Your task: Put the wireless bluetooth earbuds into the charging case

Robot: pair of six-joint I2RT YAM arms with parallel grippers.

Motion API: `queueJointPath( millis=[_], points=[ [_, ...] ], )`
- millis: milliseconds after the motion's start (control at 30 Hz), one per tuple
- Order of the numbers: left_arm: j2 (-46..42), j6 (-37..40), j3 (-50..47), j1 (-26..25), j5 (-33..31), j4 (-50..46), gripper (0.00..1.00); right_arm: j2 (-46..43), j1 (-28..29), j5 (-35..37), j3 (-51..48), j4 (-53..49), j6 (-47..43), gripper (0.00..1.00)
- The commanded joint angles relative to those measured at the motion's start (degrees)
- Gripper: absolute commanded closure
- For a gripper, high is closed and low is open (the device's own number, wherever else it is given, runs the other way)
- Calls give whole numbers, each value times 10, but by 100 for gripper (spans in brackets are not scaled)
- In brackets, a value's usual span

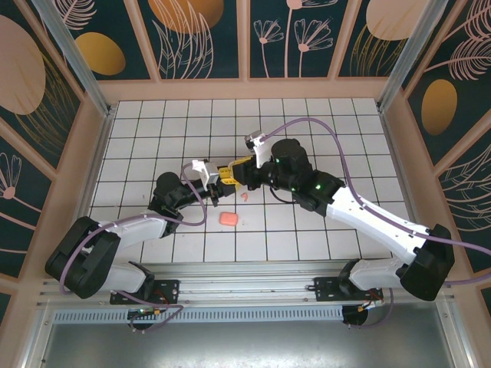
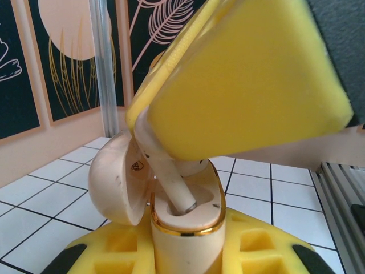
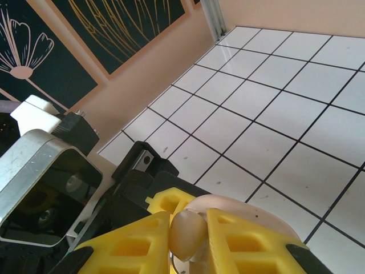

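My left gripper (image 2: pixel 185 254) is shut on the beige charging case (image 2: pixel 185 237), held upright with its gold rim showing and its lid (image 2: pixel 117 182) swung open to the left. My right gripper (image 3: pixel 188 242) is shut on a whitish-beige earbud (image 3: pixel 187 233). The earbud's stem (image 2: pixel 174 185) points down into the case's left socket, its metal tip at the socket mouth. The right gripper's yellow finger (image 2: pixel 245 74) looms right above the case. From above, both grippers (image 1: pixel 221 178) (image 1: pixel 238 175) meet at mid-table. A tiny pink earbud (image 1: pixel 245 195) lies on the tiles just in front of them.
A closed salmon case (image 1: pixel 229 219) lies on the white tiled floor (image 1: pixel 330 138) near the left arm's forearm. Peach walls and metal corner posts (image 1: pixel 73 54) fence the workspace. The left wrist's camera housing (image 3: pixel 45 188) sits close beside the right fingers.
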Motion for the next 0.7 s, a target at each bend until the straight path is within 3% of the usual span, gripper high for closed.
queueJointPath(
  millis=[0, 667],
  points=[
    [5, -15, 19, -3, -2, 45, 96, -5, 5, -18, -13, 25, 5, 79],
    [5, -36, 22, -3, 1, 69, 96, -31, 4, -31, -51, 0, -8, 78]
  ],
)
